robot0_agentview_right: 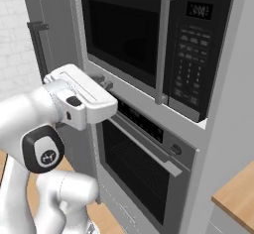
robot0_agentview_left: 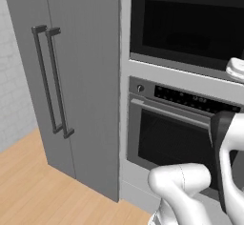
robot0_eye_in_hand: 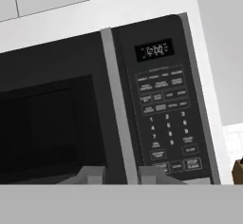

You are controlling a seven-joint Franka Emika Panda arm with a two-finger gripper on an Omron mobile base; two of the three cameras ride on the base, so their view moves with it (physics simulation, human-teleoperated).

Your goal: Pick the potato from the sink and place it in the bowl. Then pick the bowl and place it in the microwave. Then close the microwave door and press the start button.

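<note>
The microwave (robot0_agentview_left: 186, 24) (robot0_agentview_right: 144, 34) is built into the grey wall unit. The microwave door (robot0_eye_in_hand: 57, 118) is closed, its dark window flush and its vertical grey handle (robot0_agentview_right: 166, 44) beside the button panel (robot0_eye_in_hand: 163, 114). My gripper (robot0_eye_in_hand: 120, 174) hovers close in front of the door's lower edge, left of the panel. Its fingertips (robot0_eye_in_hand: 91, 174) stand a small gap apart with nothing between them. In the right base view the gripper (robot0_agentview_right: 103, 83) points at the microwave's lower left corner. The potato, the bowl and the sink are out of view.
An oven (robot0_agentview_left: 171, 138) (robot0_agentview_right: 144, 163) with a horizontal bar handle sits directly under the microwave. A tall grey cabinet (robot0_agentview_left: 71, 76) with two vertical handles stands to the left. Wooden floor (robot0_agentview_left: 38, 186) lies below, and a wooden counter corner (robot0_agentview_right: 238, 193) is at the right.
</note>
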